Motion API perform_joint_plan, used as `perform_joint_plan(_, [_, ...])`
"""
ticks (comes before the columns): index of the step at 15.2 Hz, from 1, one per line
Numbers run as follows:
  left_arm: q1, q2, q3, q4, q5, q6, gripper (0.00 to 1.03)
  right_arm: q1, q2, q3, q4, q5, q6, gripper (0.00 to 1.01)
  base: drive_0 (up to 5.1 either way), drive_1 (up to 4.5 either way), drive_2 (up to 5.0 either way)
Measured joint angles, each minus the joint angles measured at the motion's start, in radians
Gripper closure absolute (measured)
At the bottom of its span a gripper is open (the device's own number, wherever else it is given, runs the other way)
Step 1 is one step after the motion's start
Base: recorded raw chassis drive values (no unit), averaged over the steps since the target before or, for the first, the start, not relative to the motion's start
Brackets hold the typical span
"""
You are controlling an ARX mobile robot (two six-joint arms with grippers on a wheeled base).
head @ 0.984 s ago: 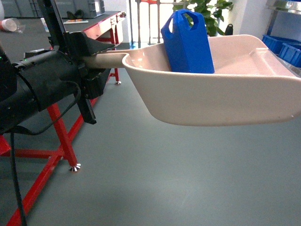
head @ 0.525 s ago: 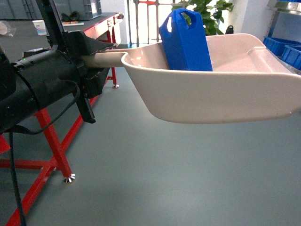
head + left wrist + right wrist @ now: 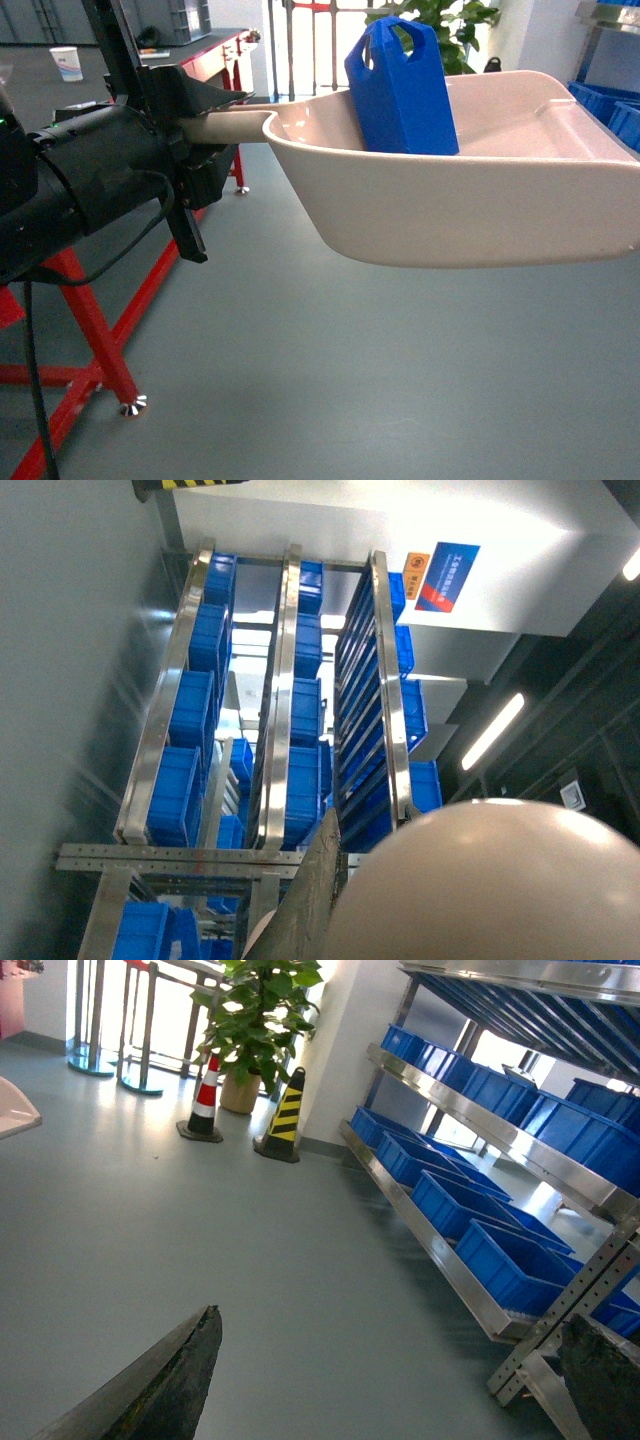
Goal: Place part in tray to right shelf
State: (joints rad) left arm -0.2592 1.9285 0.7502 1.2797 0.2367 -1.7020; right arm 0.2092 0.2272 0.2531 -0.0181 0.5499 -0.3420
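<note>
Overhead, so to speak, the tray [image 3: 470,200] hung in the air above a grey-green floor [image 3: 330,380], carried level by its long flat handle, which ran leftward into the left gripper [image 3: 205,125]; the gripper's black jaws were clamped on that handle. The part [image 3: 402,88] stood upright inside the tray against its rear wall, its looped handle uppermost. The floor was smooth and matt, with a soft sheen in the head view; a red-framed workbench [image 3: 95,330] stood on it at the left, one levelling foot showing near the lower edge; a paper cup [image 3: 68,62] sat on a dark surface far behind. A leafy potted plant [image 3: 258,1020] stood by the far wall, with a red-and-white cone [image 3: 203,1100] and a black-and-yellow cone [image 3: 282,1115] just beside it. The right shelf [image 3: 500,1140], a stainless-steel rack, ran along the right side of the room, its sloped tiers loaded with blue crates [image 3: 470,1210]; the left wrist view showed the same kind of rack tilted on its side, past the tray's pale underside [image 3: 480,880]. The right gripper [image 3: 390,1380] appeared only as two dark fingers [image 3: 165,1380] at the lower edge of its own view, spread wide apart with nothing between them but floor.
</note>
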Motion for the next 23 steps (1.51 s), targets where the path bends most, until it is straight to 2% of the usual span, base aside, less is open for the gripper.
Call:
perform_joint_plan(3, [0.0, 0.0, 0.003, -0.002, 0.0, 0.0, 0.9, 0.0, 0.004, 0.0, -0.002, 0.0, 0.0, 0.03, -0.1, 1.33, -1.5])
perform_joint_plan(23, [0.001, -0.002, 0.001, 0.0, 0.0, 0.0, 0.9, 0.0, 0.001, 0.0, 0.0, 0.0, 0.0, 0.03, -1.9, -1.87, -1.9])
